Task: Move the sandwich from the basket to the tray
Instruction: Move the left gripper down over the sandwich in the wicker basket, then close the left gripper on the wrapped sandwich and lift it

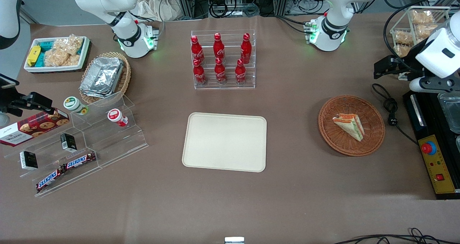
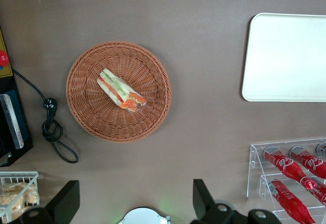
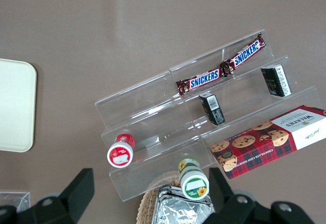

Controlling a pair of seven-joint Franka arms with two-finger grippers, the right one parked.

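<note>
High above the surface, the gripper (image 2: 135,203) hangs with its fingers (image 2: 66,198) spread wide and holding nothing.

Well below the fingers, the sandwich (image 2: 121,89) lies on its side near the middle of the basket (image 2: 86,109), untouched. The tray (image 1: 224,142) sits bare on the surface (image 1: 287,186), well apart from the basket and toward the parked arm's end. Farther from the front camera than the tray, a clear rack of red bottles (image 1: 220,59) stands upright.
</note>
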